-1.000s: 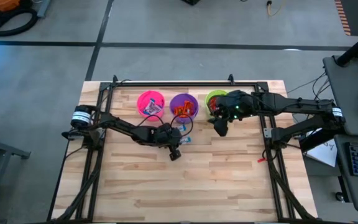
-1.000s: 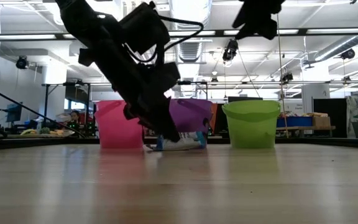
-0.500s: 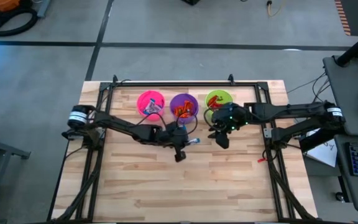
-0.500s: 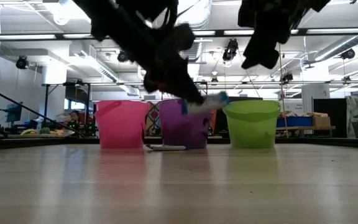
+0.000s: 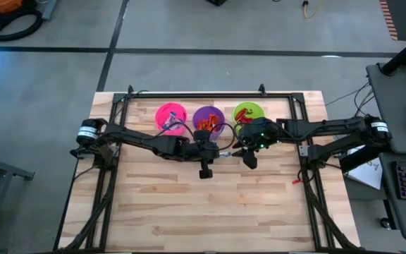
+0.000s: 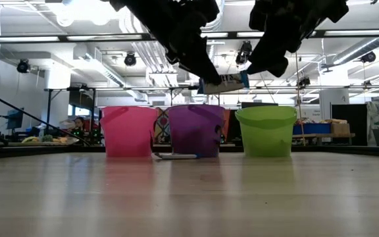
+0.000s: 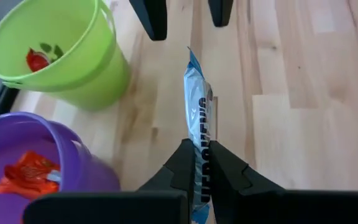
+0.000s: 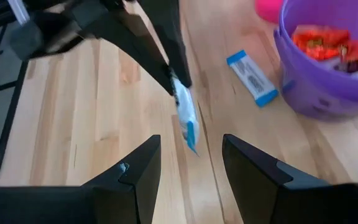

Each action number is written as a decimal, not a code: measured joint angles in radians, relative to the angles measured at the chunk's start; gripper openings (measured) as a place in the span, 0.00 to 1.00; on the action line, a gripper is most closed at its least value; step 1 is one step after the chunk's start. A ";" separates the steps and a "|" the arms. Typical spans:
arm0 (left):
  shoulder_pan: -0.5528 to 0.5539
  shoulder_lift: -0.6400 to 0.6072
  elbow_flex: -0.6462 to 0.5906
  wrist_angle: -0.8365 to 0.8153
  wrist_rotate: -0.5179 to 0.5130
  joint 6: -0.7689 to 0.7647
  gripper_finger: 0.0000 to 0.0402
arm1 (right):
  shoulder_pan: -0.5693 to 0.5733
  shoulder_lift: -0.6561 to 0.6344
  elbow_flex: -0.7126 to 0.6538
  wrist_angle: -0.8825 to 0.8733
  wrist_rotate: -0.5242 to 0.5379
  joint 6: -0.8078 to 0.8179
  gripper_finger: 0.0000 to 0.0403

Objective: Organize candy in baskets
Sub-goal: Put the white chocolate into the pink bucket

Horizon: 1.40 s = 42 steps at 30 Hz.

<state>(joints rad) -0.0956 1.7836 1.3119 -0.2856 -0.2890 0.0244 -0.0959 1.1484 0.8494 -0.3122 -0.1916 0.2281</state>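
My left gripper (image 7: 202, 158) is shut on a blue-and-white candy bar (image 7: 199, 118), held in the air in front of the purple basket (image 5: 208, 120) and the green basket (image 5: 247, 113). My right gripper (image 8: 197, 171) is open and faces the bar's free end (image 8: 190, 140), which stops just short of its fingers. The pink basket (image 5: 171, 116) stands to the left of the purple one. The three baskets rest on their bases in a row at the far side. The purple basket holds orange candy (image 8: 319, 38) and the green one holds a red candy (image 7: 36, 60). My left gripper pinches the bar between its two fingers near one end (image 7: 202, 163), on its flat sides. The fingers lie along the bar, which sticks out past the fingertips toward my right gripper. It is lifted clear of the table, above the basket rims in the low view (image 6: 224, 83).
Another blue-and-white candy bar (image 8: 252, 78) lies flat on the table beside the purple basket, also seen in the low view (image 6: 176, 156). The near half of the wooden table (image 5: 210, 204) is bare boards. A black frame (image 5: 203, 94) runs along the far edge.
My left gripper has lifted the blue-and-white bar off the table in front of the purple basket. It has carried the bar up and toward the right while rolling its wrist. My right gripper has come down from above the green basket toward the bar. The second bar stayed on the table.
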 joint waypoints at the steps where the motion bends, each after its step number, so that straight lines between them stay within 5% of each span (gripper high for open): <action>1: 0.000 0.000 0.001 -0.003 -0.008 0.006 0.02 | 0.000 0.000 0.000 0.008 0.000 -0.009 0.41; 14: 0.000 0.000 0.020 0.007 -0.037 0.098 0.02 | 0.005 0.102 0.000 0.126 -0.026 -0.064 0.39; 23: 0.000 0.000 0.017 0.012 -0.039 0.098 0.03 | 0.006 0.131 0.001 0.148 -0.025 -0.069 0.06; 33: 0.021 -0.062 -0.001 -0.097 -0.044 0.037 0.22 | -0.002 0.116 0.077 0.072 -0.024 -0.070 0.05; 42: 0.083 -0.273 -0.089 -0.097 -0.043 0.012 0.32 | -0.059 0.116 0.241 -0.051 -0.022 -0.148 0.05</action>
<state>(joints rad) -0.0126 1.5109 1.2229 -0.3830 -0.3320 0.0360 -0.1552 1.2640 1.0902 -0.3630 -0.2134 0.0798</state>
